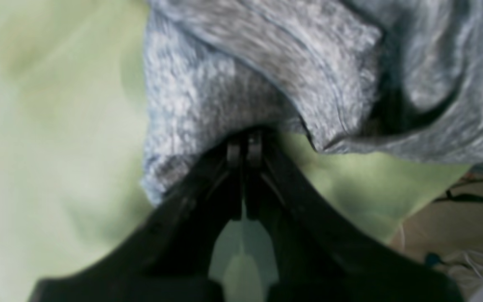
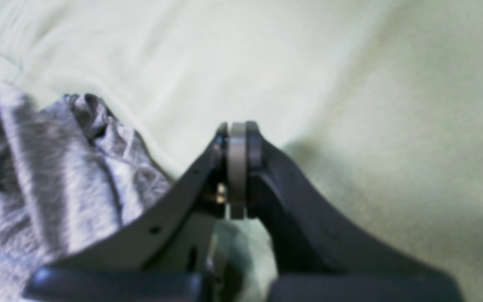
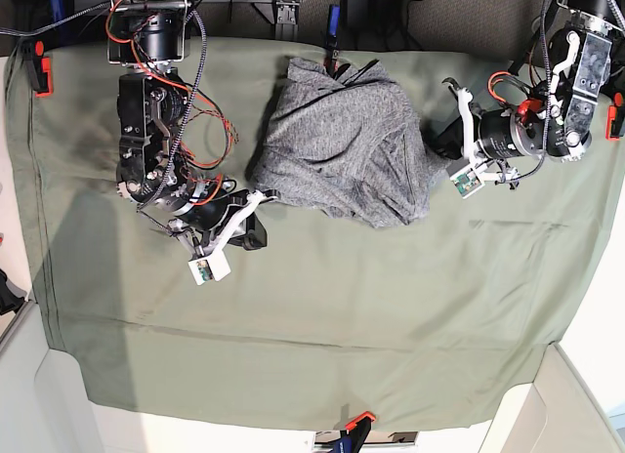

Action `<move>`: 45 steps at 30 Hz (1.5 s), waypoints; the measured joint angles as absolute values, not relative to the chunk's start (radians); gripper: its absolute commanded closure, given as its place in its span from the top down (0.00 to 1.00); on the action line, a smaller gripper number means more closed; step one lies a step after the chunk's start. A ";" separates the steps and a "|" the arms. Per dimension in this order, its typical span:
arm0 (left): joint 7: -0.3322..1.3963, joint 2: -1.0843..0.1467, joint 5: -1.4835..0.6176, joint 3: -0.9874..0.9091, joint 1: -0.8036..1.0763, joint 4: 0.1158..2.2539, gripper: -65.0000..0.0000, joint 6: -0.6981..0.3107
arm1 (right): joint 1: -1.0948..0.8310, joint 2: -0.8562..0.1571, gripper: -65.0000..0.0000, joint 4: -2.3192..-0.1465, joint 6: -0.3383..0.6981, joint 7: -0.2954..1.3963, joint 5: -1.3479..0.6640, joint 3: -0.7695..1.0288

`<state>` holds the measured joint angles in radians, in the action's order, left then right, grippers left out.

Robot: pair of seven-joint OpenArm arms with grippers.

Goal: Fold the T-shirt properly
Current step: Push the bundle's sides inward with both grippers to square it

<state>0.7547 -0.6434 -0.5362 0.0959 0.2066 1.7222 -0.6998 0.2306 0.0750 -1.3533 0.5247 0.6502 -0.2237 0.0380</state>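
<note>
The heather-grey T-shirt [image 3: 342, 145] lies crumpled in a heap at the back middle of the table. In the left wrist view it [image 1: 233, 79] fills the upper part, bunched in folds. My left gripper [image 1: 243, 144] is shut with the shirt's edge pinched at its tips; in the base view it [image 3: 437, 152] sits at the heap's right edge. My right gripper [image 2: 237, 136] is shut and empty over the green cloth, with the shirt [image 2: 48, 167] just to its left. In the base view it [image 3: 264, 195] is next to the heap's lower left corner.
An olive-green cloth sheet [image 3: 322, 316] covers the table and is held by orange clamps [image 3: 39, 67] [image 3: 356, 420] at its edges. Cables [image 1: 476, 197] run past the sheet's corner. The arms' bases and red wiring [image 3: 146, 43] stand at the back corners.
</note>
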 measured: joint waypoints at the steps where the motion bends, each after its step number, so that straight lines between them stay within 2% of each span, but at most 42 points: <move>1: 0.754 -0.642 -0.537 0.099 0.207 1.714 0.00 -0.700 | 0.231 0.075 0.00 -1.353 0.525 0.651 -0.224 0.038; 9: 0.716 -0.640 -0.550 0.100 0.147 1.649 0.00 -0.701 | 0.231 0.072 0.00 -1.353 0.525 0.651 -0.231 0.038; 14: 0.701 -0.627 -0.555 0.100 0.041 1.568 0.00 -0.699 | 0.230 0.072 0.00 -1.353 0.525 0.651 -0.245 0.038; 22: 0.702 -0.503 -0.540 0.104 -0.105 1.397 0.00 -0.694 | 0.230 0.075 0.00 -1.353 0.525 0.655 -0.258 0.038; 35: 0.646 -0.370 -0.355 0.417 -0.292 1.353 0.00 -0.688 | 0.230 0.072 0.00 -1.353 0.519 0.677 -0.210 0.038; 41: 0.645 -0.339 -0.329 0.479 -0.324 1.352 0.00 -0.689 | 0.208 0.007 0.00 -1.368 0.517 0.677 -0.216 0.038; 45: 0.647 -0.418 -0.398 0.437 -0.323 1.387 0.00 -0.677 | 0.193 -0.058 0.00 -1.384 0.513 0.682 -0.227 0.041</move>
<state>0.6472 -0.4175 -0.3977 0.4366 -0.3233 1.3869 -0.6769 0.1932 -0.0582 -1.3842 0.5133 0.6815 -0.2272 0.0414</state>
